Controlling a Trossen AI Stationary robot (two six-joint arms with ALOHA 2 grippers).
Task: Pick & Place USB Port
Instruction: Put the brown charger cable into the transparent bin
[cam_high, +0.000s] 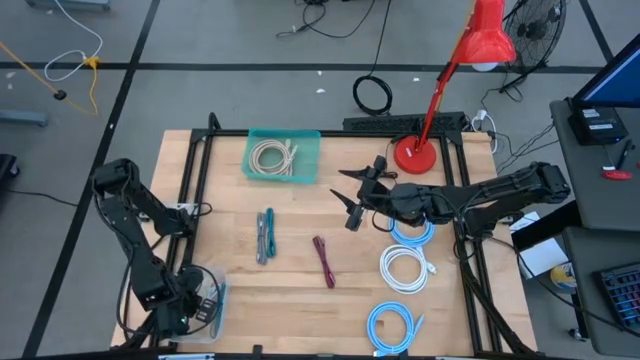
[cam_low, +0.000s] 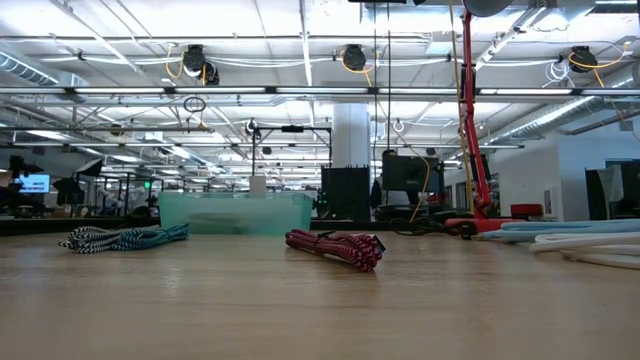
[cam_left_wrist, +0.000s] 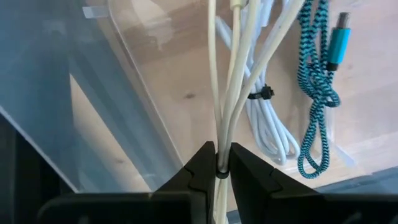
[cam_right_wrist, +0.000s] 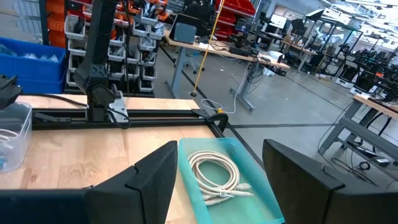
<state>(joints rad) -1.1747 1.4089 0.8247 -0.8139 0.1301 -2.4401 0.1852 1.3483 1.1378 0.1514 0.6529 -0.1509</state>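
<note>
1. The left gripper (cam_left_wrist: 222, 163) is clenched on a white cable (cam_left_wrist: 231, 93); the two dark fingers (cam_left_wrist: 198, 168) pinch a few thin white strands between their tips.
2. This white cable is a thin, glossy cord. Its strands run up from the fingers, and another coiled white cable lies beyond them, bound by a small black tie (cam_left_wrist: 261, 95).
3. Just beside the white coil lies a teal braided cable (cam_left_wrist: 314, 93) with a black-and-teal pattern and a plain teal plug at one end.
4. The white coil and the teal cable are inside a clear plastic bin (cam_left_wrist: 134, 56), which stands at the near left corner of the wooden table (cam_high: 300, 300), where the left gripper (cam_high: 190, 305) hangs over it.
5. The right gripper (cam_right_wrist: 217, 180) is released, its fingers standing wide apart and holding nothing. It hovers above the middle of the table (cam_high: 355, 205).
6. In front of it a teal tray (cam_right_wrist: 252, 199) holds a coiled cream cable (cam_right_wrist: 214, 171).
7. On the table also lie a teal striped cable (cam_high: 265, 235), a red cable (cam_high: 325, 260), two pale blue coils and a white coil (cam_high: 403, 268).
8. A red lamp (cam_high: 412, 155) stands at the far right side.
</note>
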